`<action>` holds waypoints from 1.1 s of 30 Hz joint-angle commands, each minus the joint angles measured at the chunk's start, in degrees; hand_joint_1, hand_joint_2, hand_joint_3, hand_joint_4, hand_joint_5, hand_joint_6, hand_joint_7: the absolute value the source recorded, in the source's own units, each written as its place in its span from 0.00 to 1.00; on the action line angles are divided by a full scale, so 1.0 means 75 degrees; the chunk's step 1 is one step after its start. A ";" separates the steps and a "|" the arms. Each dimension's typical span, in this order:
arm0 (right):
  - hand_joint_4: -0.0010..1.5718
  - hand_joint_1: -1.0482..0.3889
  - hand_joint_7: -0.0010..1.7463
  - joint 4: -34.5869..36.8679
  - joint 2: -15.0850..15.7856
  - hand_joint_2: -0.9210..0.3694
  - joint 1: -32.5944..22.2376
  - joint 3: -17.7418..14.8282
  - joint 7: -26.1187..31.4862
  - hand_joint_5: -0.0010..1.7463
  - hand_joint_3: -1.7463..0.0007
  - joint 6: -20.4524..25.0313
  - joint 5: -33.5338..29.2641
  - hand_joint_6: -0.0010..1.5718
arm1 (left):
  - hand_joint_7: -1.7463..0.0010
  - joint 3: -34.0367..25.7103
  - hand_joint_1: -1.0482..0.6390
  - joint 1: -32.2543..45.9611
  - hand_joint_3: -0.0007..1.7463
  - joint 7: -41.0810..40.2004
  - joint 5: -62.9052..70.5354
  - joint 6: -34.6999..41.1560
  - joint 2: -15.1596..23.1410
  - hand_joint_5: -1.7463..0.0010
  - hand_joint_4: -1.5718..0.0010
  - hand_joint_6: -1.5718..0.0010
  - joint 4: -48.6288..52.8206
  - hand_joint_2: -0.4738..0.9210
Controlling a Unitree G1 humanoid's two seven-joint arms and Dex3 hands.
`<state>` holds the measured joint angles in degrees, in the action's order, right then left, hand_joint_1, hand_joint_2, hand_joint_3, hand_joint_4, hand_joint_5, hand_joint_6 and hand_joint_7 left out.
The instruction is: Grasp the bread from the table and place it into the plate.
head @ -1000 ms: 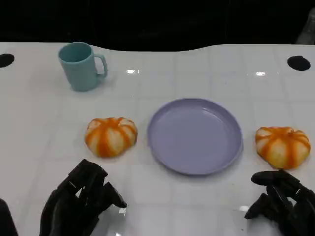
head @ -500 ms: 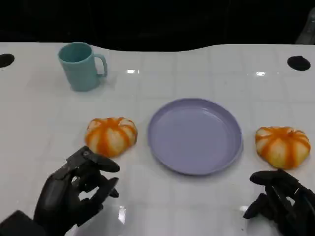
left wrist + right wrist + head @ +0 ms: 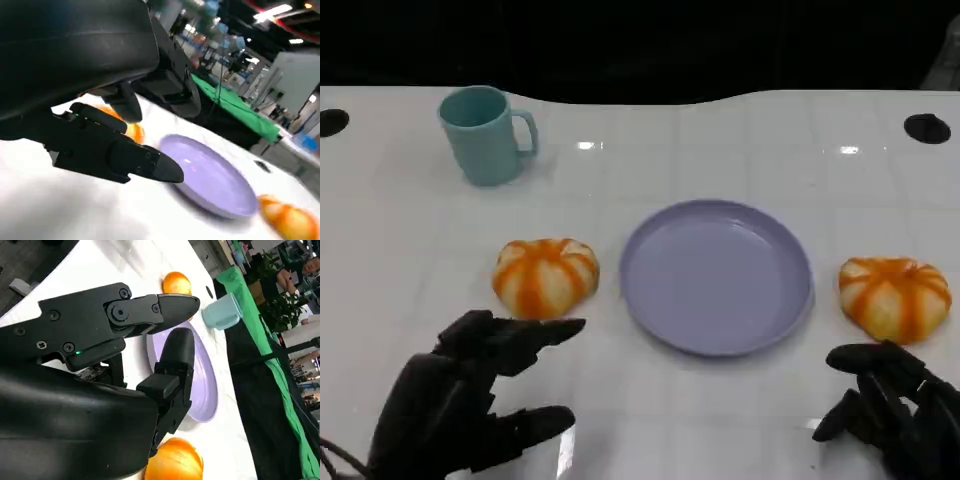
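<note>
Two orange-and-white striped bread buns lie on the white table, the left bun (image 3: 546,277) beside the lavender plate (image 3: 717,275) and the right bun (image 3: 894,297) on its other side. The plate holds nothing. My left hand (image 3: 470,395) hovers just in front of the left bun, fingers spread wide and holding nothing. The left wrist view shows its fingers (image 3: 115,150) apart, with the left bun (image 3: 131,130) and plate (image 3: 212,180) beyond. My right hand (image 3: 895,410) sits low in front of the right bun, fingers loosely apart and holding nothing. The right wrist view shows the right bun (image 3: 175,460) and plate (image 3: 202,385).
A teal mug (image 3: 484,134) stands at the back left of the table. Dark round holes mark the table's far corners, one at the left (image 3: 332,122) and one at the right (image 3: 927,127). The table's far edge borders a dark background.
My left hand has spread from curled fingers to a wide spread and edged toward the left bun. The right hand, buns, plate and mug have stayed put.
</note>
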<state>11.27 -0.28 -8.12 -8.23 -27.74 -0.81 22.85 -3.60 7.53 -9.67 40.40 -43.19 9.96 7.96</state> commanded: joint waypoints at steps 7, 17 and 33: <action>0.44 0.23 0.62 -0.0066 0.0064 0.00 -0.0105 -0.0051 0.0012 0.84 0.89 0.0041 0.0057 0.43 | 0.99 0.0620 0.25 0.0180 0.00 -0.0585 0.2501 0.2112 0.1012 0.92 1.00 0.88 -0.1775 0.95; 0.43 0.25 0.60 0.0080 0.0063 0.00 -0.0073 -0.0053 -0.0168 0.85 0.88 -0.0197 0.0059 0.46 | 1.00 0.1206 0.24 -0.0218 0.00 0.0481 0.2781 0.3746 0.1486 0.99 1.00 0.92 -0.2441 0.94; 0.42 0.25 0.65 -0.0468 0.0035 0.00 -0.0248 0.0066 0.0347 0.87 0.88 0.0256 -0.0072 0.42 | 1.00 0.2305 0.25 -0.2382 0.00 0.0730 0.2633 0.5119 0.1630 0.96 0.96 0.89 -0.0369 0.92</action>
<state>9.31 -0.51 -9.61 -7.75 -25.83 0.99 22.63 12.53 -8.44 -3.01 60.19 -5.57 21.38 2.64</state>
